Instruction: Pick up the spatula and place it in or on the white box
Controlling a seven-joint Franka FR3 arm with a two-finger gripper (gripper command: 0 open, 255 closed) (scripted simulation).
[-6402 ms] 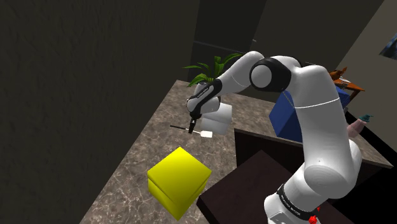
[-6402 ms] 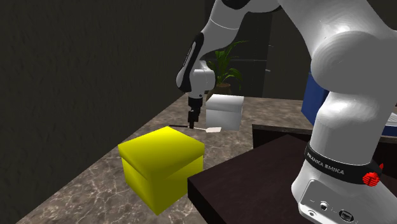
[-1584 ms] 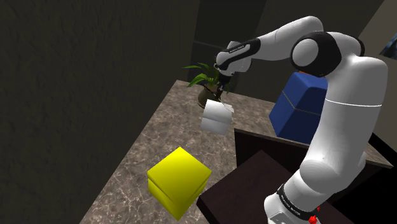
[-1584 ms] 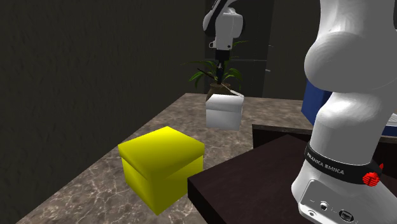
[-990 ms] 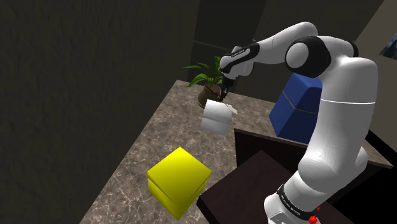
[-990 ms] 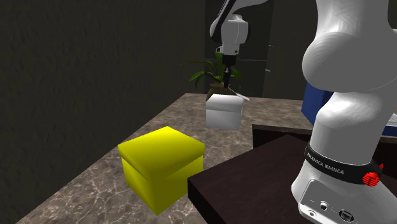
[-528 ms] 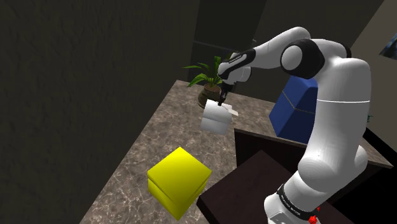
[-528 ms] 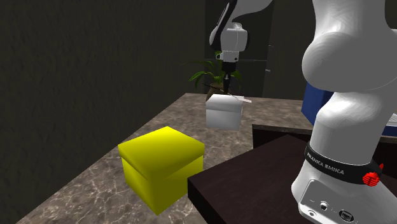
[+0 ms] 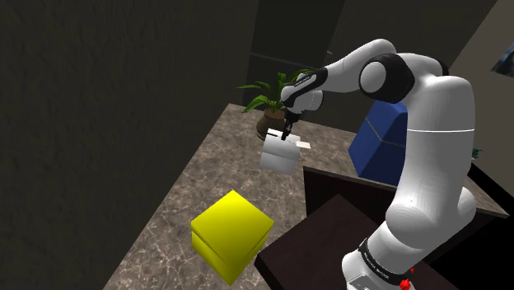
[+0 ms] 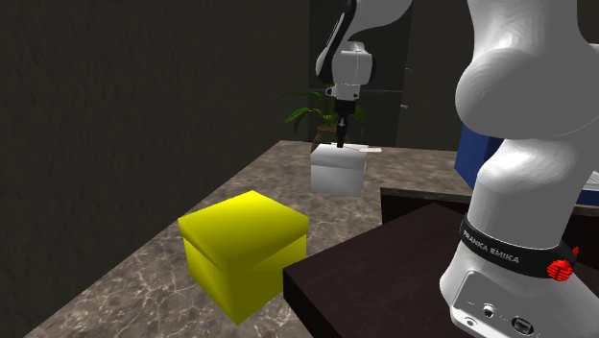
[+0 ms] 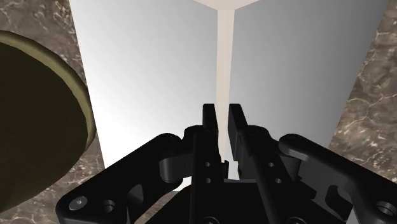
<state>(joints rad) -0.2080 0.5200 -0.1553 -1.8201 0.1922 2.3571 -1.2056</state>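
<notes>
The white box (image 9: 280, 156) (image 10: 337, 173) stands on the marble counter, in front of a potted plant. My black gripper (image 9: 286, 132) (image 10: 341, 140) points straight down just over the box's top. Its fingers are shut on the thin pale handle of the spatula (image 11: 224, 57). The spatula lies level across the box top, its white blade (image 9: 304, 144) (image 10: 371, 151) sticking out past the box's edge toward the blue box. In the wrist view my gripper (image 11: 223, 113) clasps the handle, with the box's white top (image 11: 146, 76) close beneath.
A yellow box (image 9: 232, 235) (image 10: 248, 248) sits nearer on the counter. The potted plant (image 9: 268, 95) (image 10: 309, 108) stands just behind the white box, its pot (image 11: 35, 127) beside the gripper. A blue box (image 9: 383, 140) is at the shoulder view's right. A dark wall runs along the counter's far side.
The gripper has lifted the spatula from the counter, then come down with it to just over the white box's top. The blade now sits level with the box's top.
</notes>
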